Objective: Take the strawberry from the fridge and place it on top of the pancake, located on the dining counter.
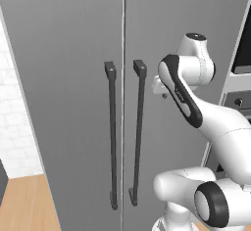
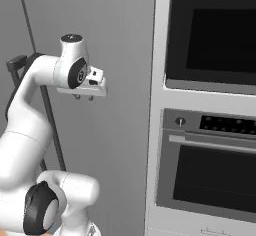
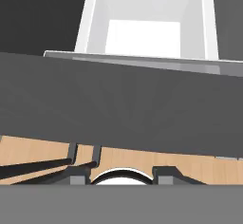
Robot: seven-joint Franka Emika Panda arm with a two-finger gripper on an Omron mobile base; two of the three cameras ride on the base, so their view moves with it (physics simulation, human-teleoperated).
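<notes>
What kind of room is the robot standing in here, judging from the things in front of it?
Most likely a kitchen. A tall grey two-door fridge, both doors shut, has long dark bar handles. Beside it stand built-in ovens stacked in a white column. The floor is light wood.

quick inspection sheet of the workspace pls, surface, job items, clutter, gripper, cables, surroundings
surface: nothing seen of the dining counter; light wood floor shows at lower left of the left base view.
job's things: the fridge stands directly ahead, both doors shut, two dark vertical bar handles side by side at the centre seam. Strawberry and pancake: nothing seen.
clutter: nothing seen.
grippers: the gripper hangs in front of the fridge's right door, pointing down, holding nothing; whether it is open or shut cannot be told.
cables: nothing seen.
surroundings: a stacked wall oven in a pale column right of the fridge; white tiled wall to its left.
</notes>
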